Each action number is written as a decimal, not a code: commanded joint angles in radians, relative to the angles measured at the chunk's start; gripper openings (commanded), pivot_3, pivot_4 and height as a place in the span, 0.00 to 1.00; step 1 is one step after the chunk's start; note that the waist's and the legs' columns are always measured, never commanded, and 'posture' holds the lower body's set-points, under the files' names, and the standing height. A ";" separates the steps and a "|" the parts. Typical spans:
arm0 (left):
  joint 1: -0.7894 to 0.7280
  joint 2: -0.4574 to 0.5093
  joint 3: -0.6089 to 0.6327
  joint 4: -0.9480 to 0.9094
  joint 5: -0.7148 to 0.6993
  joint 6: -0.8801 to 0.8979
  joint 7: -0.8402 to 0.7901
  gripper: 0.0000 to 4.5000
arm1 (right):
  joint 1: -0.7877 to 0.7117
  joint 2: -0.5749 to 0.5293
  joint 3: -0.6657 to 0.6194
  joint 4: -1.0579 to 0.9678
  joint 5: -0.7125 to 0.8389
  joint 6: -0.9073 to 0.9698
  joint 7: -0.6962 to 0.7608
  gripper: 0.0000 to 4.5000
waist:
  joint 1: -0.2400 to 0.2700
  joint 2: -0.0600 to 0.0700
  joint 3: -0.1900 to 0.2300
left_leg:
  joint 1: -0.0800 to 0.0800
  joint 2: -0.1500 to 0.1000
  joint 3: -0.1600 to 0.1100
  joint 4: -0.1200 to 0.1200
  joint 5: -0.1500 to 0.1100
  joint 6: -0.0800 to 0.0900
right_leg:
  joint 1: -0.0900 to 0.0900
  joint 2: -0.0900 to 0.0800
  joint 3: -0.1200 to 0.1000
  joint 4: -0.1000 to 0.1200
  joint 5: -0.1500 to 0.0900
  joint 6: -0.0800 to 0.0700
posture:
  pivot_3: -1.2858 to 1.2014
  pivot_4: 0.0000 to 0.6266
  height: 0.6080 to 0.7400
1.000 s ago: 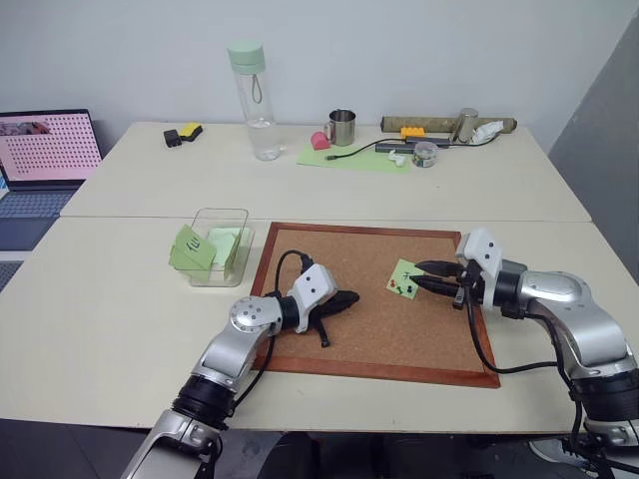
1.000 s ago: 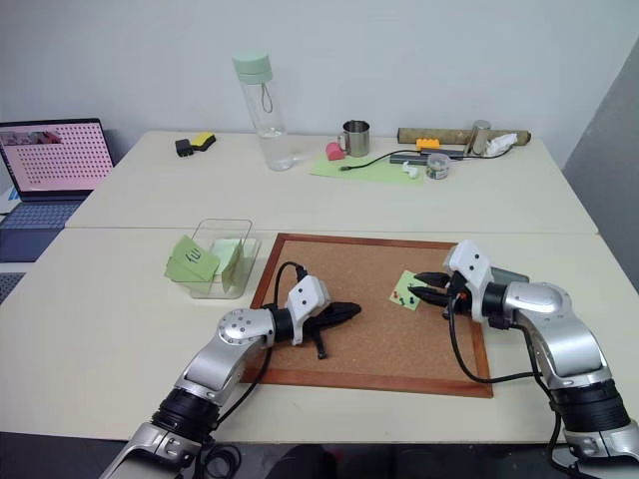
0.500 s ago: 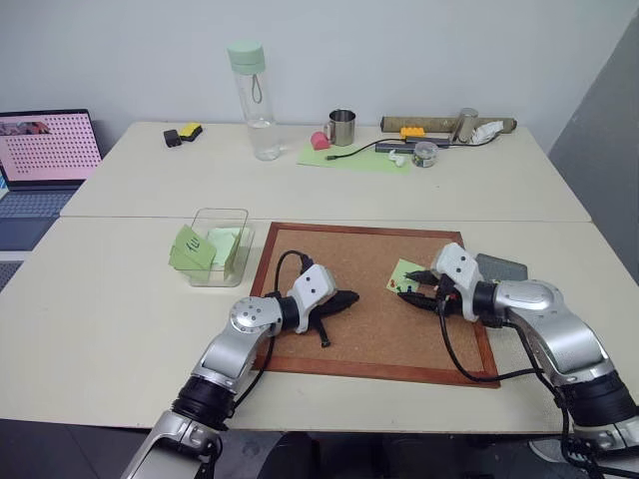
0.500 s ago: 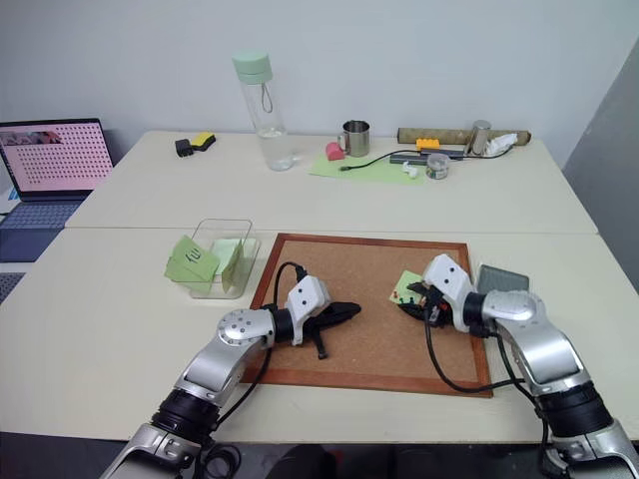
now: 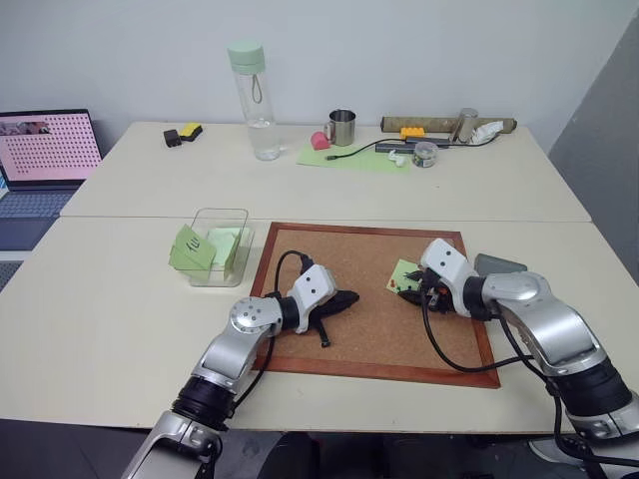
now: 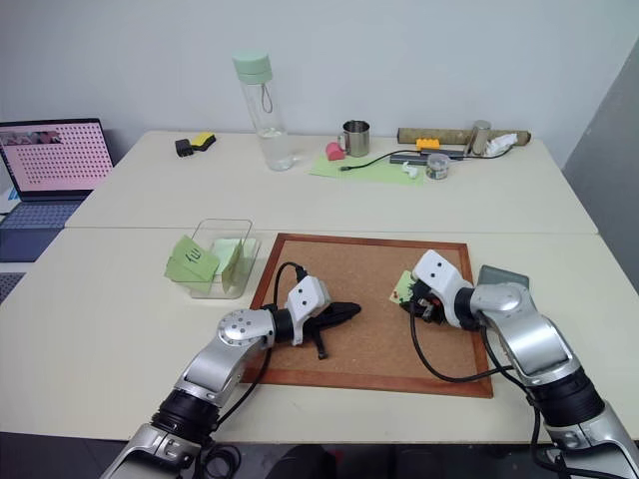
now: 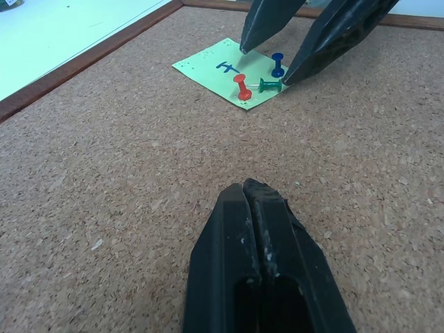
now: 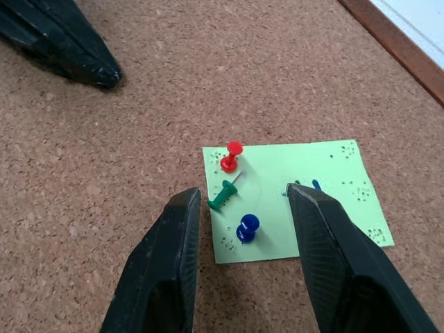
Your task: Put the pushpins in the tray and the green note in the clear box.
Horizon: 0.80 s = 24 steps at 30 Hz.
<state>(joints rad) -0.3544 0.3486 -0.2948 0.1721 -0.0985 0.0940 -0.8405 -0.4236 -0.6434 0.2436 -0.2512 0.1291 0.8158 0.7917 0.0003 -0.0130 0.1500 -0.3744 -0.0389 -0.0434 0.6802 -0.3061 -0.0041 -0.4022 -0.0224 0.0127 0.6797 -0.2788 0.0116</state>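
Right wrist view: the right gripper [image 8: 239,208] stands with its black fingers spread, straddling the blue pushpin [image 8: 246,227] on the green note [image 8: 305,198], evidently positioned to pinch that pin. The green pushpin [image 8: 223,196] lies on its side at the note's edge; the red pushpin [image 8: 231,155] stands stuck through the paper into the corkboard [image 8: 139,173], a coarse brown granular surface in a wooden frame. The left gripper [image 7: 262,211] hovers pinched shut over the cork, holding nothing (apparently parked). The dark grey tray [image 5: 499,264] sits just beyond the board's right edge; the clear box [image 5: 222,242], straight-walled plastic, holds other green notes.
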 commanded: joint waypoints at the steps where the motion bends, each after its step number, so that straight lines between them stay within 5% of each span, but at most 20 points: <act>1: 0.031 -0.001 -0.025 0.060 0.038 0.018 0.008 0.00 | -0.045 -0.012 0.020 -0.063 0.014 0.088 0.008 0.45 | 0.000 0.000 0.000 | 0.000 0.000 0.000 0.000 0.000 0.000 | 0.000 0.000 0.000 0.000 0.000 0.000 | 0.52 0.24 1.00; 24: 0.046 -0.032 -0.027 0.077 0.048 0.003 0.038 0.00 | -0.183 -0.010 0.107 0.062 0.019 0.166 0.052 0.45 | 0.008 0.000 0.000 | 0.000 -0.001 -0.002 0.000 0.000 0.000 | 0.001 -0.001 -0.001 -0.001 0.000 0.000 | 0.52 0.24 1.00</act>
<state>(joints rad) -0.3458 0.3246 -0.2919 0.1799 -0.0876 0.0764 -0.8141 -0.5771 -0.6445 0.3467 -0.1879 0.1445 0.9932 0.8302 0.0084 -0.0127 0.1498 -0.3745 -0.0400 -0.0450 0.6803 -0.3061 -0.0040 -0.4012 -0.0232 0.0115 0.6787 -0.2788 0.0117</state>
